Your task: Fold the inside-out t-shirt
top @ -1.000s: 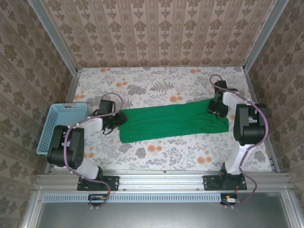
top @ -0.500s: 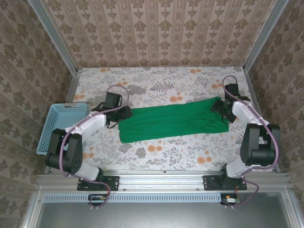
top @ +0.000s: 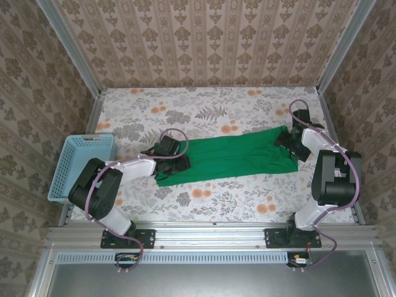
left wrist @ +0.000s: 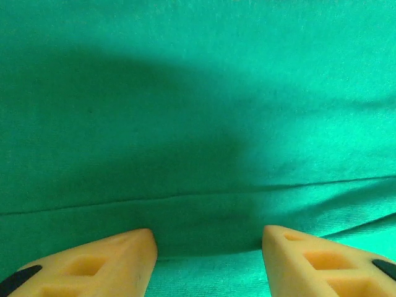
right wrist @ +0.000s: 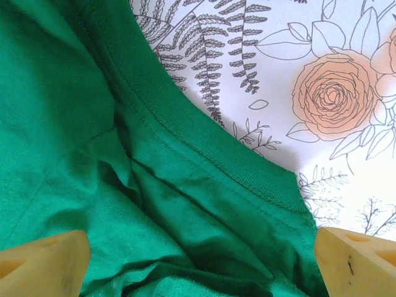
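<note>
- The table, under a flowered cover, carries everything. The t-shirt lies across its middle as a long green band, running from left of centre almost to the right edge.
- The t-shirt looks light, thin and limp. It will probably sag and crease wherever it is lifted and will not hold a fold line by itself. It also seems likely to drag on the cover rather than slide cleanly, so one pinch alone would bunch it.
- In my judgement the best holds are the firmer sewn parts. One is the ribbed collar, seen from the right wrist at the end near the right edge of the table. The other is the hem or a corner at the opposite end. Taking both ends together should keep the band taut.
- A light-blue basket stands at the left edge of the table, apart from the cloth.
- The left gripper sits over the left end of the t-shirt. From its wrist, the left gripper has its yellow fingers partly apart with flat cloth showing in the gap. A low ridge of fabric runs just ahead of the tips. Nothing looks pinched, and I cannot tell whether the tips press on the cloth.
- The right gripper hangs over the collar end. From its wrist, the right gripper is spread wide, one finger at each lower corner, with the t-shirt between them and nothing held.
</note>
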Robot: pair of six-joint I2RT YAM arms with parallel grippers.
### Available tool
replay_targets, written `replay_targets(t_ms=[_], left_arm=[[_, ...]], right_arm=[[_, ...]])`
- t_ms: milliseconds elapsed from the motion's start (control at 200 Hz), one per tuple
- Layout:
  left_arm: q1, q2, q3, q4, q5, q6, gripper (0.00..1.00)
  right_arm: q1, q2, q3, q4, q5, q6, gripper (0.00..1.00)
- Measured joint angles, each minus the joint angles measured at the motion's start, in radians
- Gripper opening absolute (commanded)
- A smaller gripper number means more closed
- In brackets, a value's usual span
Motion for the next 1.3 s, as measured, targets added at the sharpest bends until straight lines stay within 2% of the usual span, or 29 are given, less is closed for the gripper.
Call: replay_targets(t_ms=[180,335,520,700,770,1040,1185,1300], left_arm=[[0.139,-0.051,-0.071,0.053,0.016,0.009,0.53],[0.236,-0.097,-0.105,0.034,0.010,0.035,0.53],[0.274,-0.116,-0.111,-0.001,0.007,0.066,0.53],[0.296,-0.119,-0.111,-0.006,0.012,0.083,0.53],[0.308,-0.119,-0.111,-0.009,0.014,0.090,0.53],[0.348,-0.121,-0.115,-0.008,0.029,0.099,0.53],[0.359,-0.121,-0.116,-0.008,0.038,0.105,0.53],[0.362,-0.121,-0.117,-0.007,0.037,0.106,0.53]], right_arm=[[0.012,0.008,0.000,0.000,-0.026,-0.003,1.00],[0.107,0.008,0.000,0.001,-0.039,-0.003,1.00],[0.233,0.027,0.008,0.001,-0.058,0.001,1.00],[0.265,0.093,0.029,-0.001,-0.051,0.013,0.99],[0.270,0.119,0.042,-0.004,-0.040,0.021,0.94],[0.304,0.172,0.075,-0.016,0.011,0.047,0.88],[0.334,0.195,0.103,-0.026,0.036,0.057,0.78],[0.354,0.214,0.129,-0.031,0.042,0.052,0.62]])
